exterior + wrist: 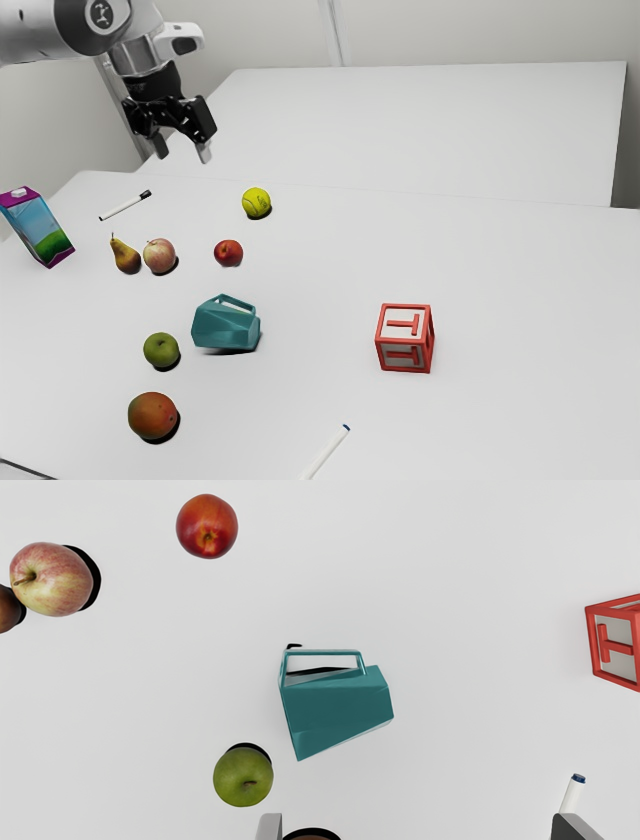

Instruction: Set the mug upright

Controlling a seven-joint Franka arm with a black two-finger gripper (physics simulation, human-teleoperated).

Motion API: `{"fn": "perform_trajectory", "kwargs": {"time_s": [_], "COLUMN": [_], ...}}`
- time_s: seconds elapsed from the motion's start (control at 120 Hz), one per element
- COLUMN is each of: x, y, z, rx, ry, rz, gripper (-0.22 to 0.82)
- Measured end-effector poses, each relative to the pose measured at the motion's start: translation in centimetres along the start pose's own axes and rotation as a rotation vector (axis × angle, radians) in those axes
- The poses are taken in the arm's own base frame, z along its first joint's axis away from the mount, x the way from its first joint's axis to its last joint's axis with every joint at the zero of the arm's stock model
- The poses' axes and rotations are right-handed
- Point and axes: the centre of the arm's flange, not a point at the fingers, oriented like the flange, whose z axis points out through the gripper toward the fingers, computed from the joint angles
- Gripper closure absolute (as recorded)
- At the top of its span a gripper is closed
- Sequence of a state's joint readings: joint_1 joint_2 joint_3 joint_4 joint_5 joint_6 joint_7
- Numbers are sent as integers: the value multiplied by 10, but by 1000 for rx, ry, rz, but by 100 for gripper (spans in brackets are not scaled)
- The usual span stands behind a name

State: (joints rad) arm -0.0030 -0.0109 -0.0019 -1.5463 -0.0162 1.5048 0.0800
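Note:
The gripper hangs high above the table at the exterior view's upper left, well away from the mug. In the wrist view the gripper is open, its two fingertips wide apart with no object held. A teal faceted mug lies on its side on the table, its handle facing the row with the red fruit. Seen from the hand, the mug has its handle loop in plain sight; its opening is turned away from view.
Around the mug are a green apple, a mango and a red fruit. Farther off stand a pink apple, a pear, a tennis ball, a carton, a red-framed block and two markers.

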Motion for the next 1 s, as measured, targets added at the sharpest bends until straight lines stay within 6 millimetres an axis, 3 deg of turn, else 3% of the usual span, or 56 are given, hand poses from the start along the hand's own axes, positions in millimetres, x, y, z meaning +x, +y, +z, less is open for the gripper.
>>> {"fn": "perform_trajectory", "kwargs": {"time_s": [0.142, 0.333, 0.558, 0.792, 1.0], "x": [-2, -20, -30, -38, -41], "y": [2, -1, -54, -100, -109], "z": [1, -4, 18, 85, 145], "rx": [0, -1, -47, -165, -251], "ry": [-1, 2, -34, -75, -77], "rz": [4, -6, -108, -184, -201], "gripper": [2, 2, 2, 2, 2]}}
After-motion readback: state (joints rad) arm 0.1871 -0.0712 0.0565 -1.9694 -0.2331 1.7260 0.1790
